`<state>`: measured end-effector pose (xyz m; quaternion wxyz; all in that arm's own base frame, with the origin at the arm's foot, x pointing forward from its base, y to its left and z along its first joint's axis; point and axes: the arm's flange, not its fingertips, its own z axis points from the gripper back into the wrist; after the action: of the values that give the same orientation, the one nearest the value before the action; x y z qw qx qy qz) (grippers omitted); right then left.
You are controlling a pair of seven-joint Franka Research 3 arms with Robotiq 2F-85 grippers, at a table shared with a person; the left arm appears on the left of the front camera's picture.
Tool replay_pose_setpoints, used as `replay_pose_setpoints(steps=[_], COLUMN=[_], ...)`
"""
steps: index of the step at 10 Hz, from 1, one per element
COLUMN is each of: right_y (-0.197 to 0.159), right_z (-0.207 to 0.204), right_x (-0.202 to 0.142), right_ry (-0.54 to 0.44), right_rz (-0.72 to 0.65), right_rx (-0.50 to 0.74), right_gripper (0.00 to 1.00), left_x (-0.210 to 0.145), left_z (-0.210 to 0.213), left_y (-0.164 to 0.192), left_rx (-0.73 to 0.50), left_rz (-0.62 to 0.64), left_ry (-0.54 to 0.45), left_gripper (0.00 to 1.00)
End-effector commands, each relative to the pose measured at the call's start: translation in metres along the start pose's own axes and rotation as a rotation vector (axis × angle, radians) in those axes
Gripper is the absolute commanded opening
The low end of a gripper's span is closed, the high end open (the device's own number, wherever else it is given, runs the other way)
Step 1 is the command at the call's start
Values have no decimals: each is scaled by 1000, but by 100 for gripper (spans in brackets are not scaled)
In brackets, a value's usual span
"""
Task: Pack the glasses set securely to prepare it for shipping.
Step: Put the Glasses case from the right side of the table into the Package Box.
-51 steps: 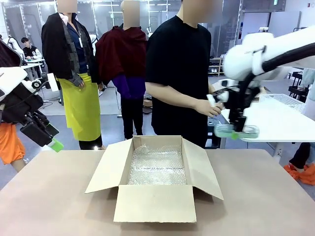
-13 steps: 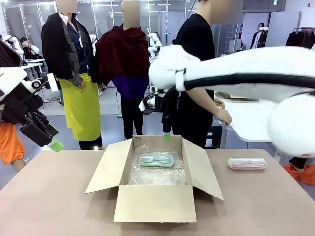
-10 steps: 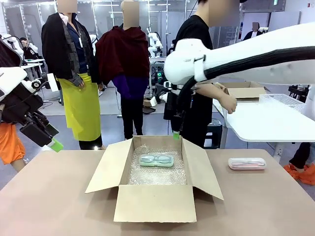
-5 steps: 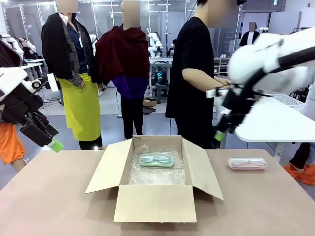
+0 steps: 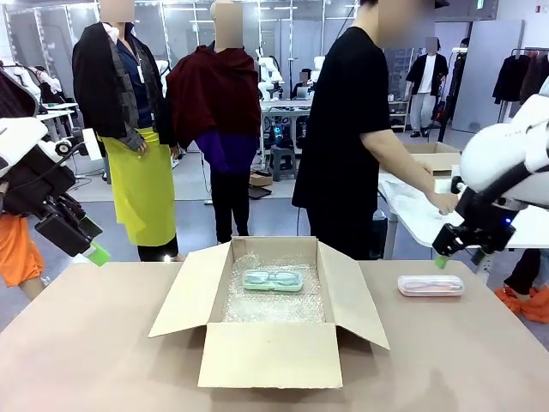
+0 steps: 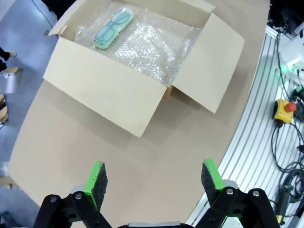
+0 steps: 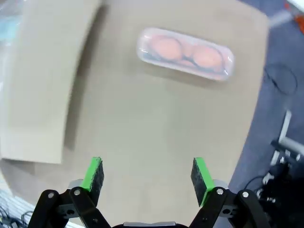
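Glasses case (image 7: 185, 53), pale pink translucent, lies on worktop (image 7: 156, 118) right of open cardboard box (image 5: 268, 354), ahead of right gripper (image 7: 147, 173), which is open and empty. Long axis runs parallel to jaw gap. Mint green case (image 5: 272, 280) sits inside box. Left gripper (image 6: 152, 175) open, well apart.

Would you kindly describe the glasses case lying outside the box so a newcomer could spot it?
Start at the open cardboard box in the middle of the table. On the bare surface to its right lies a small translucent case. It is pale pink, while the mint green case lies inside the box.
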<state>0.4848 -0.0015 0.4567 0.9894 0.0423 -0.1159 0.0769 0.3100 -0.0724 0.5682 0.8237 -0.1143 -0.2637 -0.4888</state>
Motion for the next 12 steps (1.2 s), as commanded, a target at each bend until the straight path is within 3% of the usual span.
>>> replay_pose_setpoints(steps=[1, 2, 3, 8, 12], right_y=[10, 14, -3, -3, -26], right_z=[-8, -7, -8, -10, -32], right_x=[10, 13, 1, 4, 74], right_ry=[18, -27, 18, 16, 66], right_rz=[-62, -52, -37, -47, -53], right_rx=[-32, -20, -19, -20, -58], right_gripper=[93, 93, 93, 93, 93], left_x=[-3, -3, -3, -3, -3], left_z=[2, 2, 2, 2, 2], left_y=[1, 1, 1, 1, 1], left_rx=[-16, -16, -16, -16, -16], left_rz=[-17, -17, -17, -17, -17], left_ry=[-6, -6, -6, -6, -6], left_gripper=[100, 100, 100, 100, 100])
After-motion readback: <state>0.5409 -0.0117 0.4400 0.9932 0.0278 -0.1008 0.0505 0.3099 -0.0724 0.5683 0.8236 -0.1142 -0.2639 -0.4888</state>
